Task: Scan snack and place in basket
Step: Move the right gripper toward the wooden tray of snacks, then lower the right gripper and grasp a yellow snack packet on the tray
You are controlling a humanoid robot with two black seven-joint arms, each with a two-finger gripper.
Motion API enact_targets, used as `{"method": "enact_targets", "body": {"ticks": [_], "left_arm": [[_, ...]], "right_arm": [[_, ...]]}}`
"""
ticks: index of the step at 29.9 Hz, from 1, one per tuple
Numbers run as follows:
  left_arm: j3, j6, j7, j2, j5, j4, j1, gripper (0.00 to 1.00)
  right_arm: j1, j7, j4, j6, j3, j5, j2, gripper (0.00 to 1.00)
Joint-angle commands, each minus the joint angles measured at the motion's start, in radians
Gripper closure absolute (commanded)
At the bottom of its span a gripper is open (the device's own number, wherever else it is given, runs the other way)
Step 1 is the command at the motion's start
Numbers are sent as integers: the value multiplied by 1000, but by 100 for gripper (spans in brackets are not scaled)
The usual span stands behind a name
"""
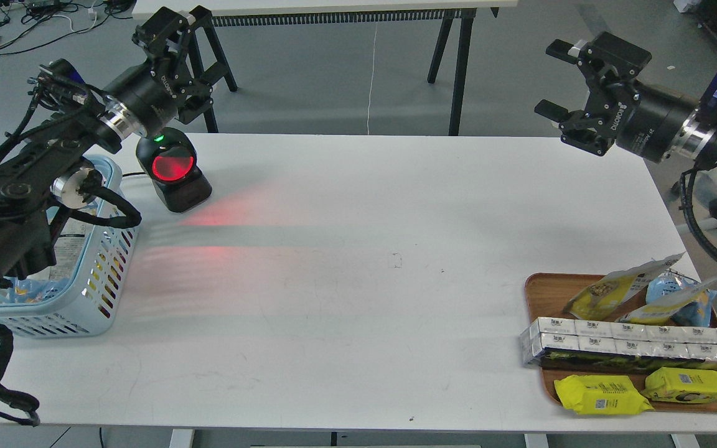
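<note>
The snack (pixel 611 290), a yellow and silver-white pouch with pictured nuts, lies tilted at the back of the brown wooden tray (pixel 540 292) at the right front. The light blue slotted basket (pixel 100 274) stands at the table's left edge, partly hidden by my left arm, with printed packets inside. My left gripper (pixel 192 48) is open and empty, raised above the black scanner (pixel 173 174). My right gripper (pixel 556 79) is open and empty, high over the table's far right corner, well above and behind the tray.
The scanner's red window glows and throws red light on the table (pixel 358 249). The tray also holds a blue-and-yellow bag (pixel 676 300), a long pack of silver cartons (pixel 632 346) and two flat bright-yellow packets (pixel 601 396). Black trestle legs (pixel 458 68) stand behind the table.
</note>
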Motion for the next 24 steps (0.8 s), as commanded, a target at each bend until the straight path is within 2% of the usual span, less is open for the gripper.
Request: {"method": "enact_targets", "body": {"ticks": [1, 4, 8, 17, 22, 24], "left_arm": [[-3, 0, 0, -26, -4, 0, -42, 0], [0, 0, 0, -26, -4, 0, -71, 0], [17, 0, 0, -23, -1, 2, -79, 0], [20, 0, 0, -26, 3, 2, -71, 0], [20, 0, 0, -28, 8, 6, -65, 0], [20, 0, 0, -28, 8, 8, -64, 0]], "right_arm": [[52, 0, 0, 0, -3, -234, -18, 1], [96, 0, 23, 0, -3, -384, -57, 1], [158, 0, 144, 0, -3, -660, -142, 1], [204, 0, 555, 0, -3, -1425, -287, 1], [187, 0, 642, 0, -26, -1686, -317, 1], [187, 0, 661, 0, -52, -1704, -319, 1]]}}
